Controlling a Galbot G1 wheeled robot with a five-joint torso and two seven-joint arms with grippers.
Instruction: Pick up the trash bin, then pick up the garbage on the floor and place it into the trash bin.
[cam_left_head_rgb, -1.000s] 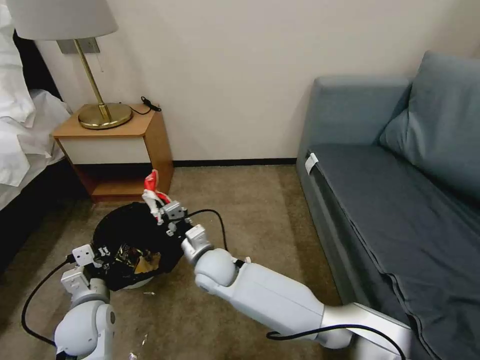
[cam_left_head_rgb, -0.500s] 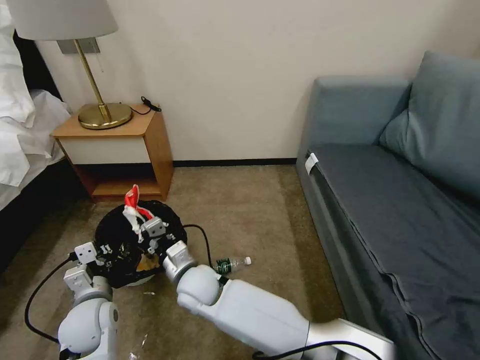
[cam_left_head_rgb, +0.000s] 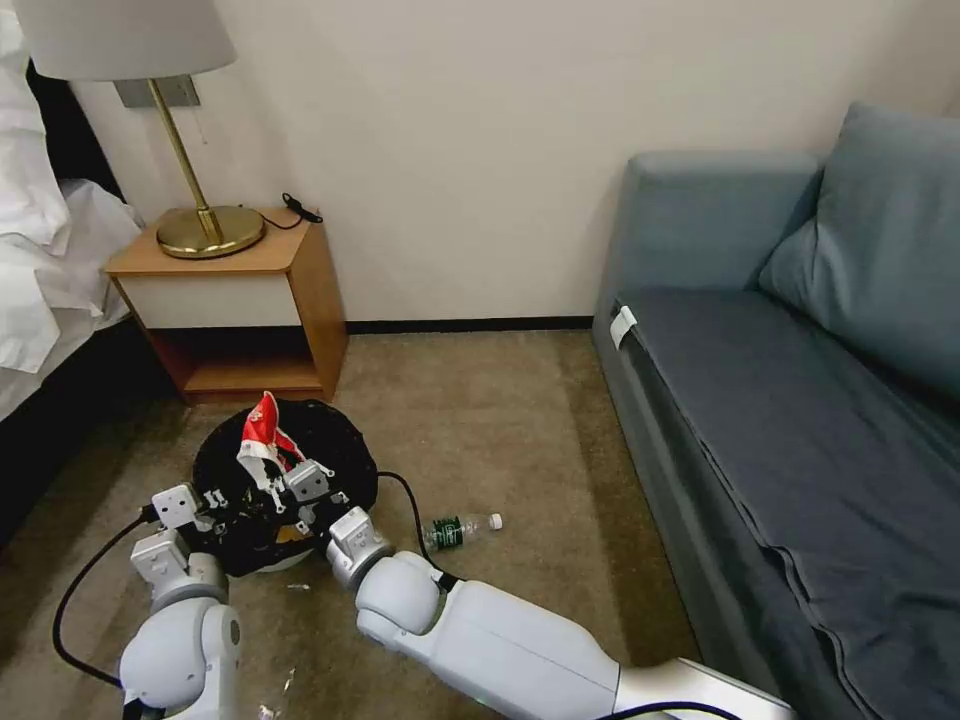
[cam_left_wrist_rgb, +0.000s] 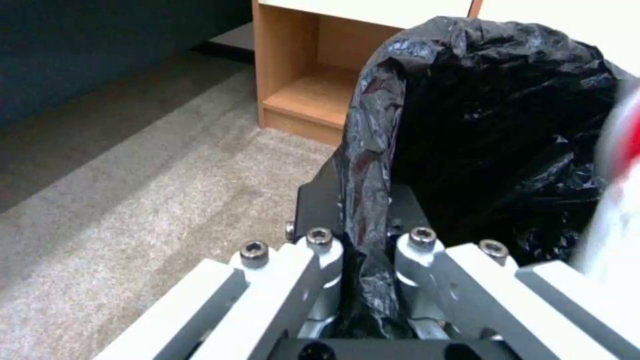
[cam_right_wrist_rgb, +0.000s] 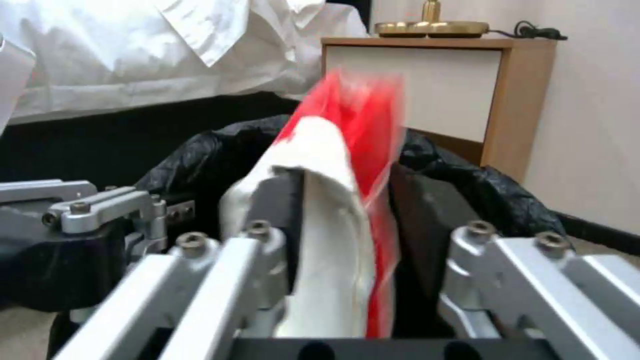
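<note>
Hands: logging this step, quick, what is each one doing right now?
Left hand: closed on the trash bin rim and liner.
Right hand: releasing the red-and-white packet, over the bin.

**A bedroom, most likely a hotel room**

A bed (cam_left_head_rgb: 40, 250) with rumpled white linen stands at the room's left edge, and a wooden bedside table (cam_left_head_rgb: 235, 300) sits just beside it against the plain cream wall (cam_left_head_rgb: 480, 130). On the bedside table's top stands a brass lamp (cam_left_head_rgb: 190, 150) with a white shade, near its back edge. A grey-blue sofa (cam_left_head_rgb: 790, 380) with a loose cushion fills the right side. Brown carpet (cam_left_head_rgb: 500, 420) covers the floor up to a dark skirting board.
</note>
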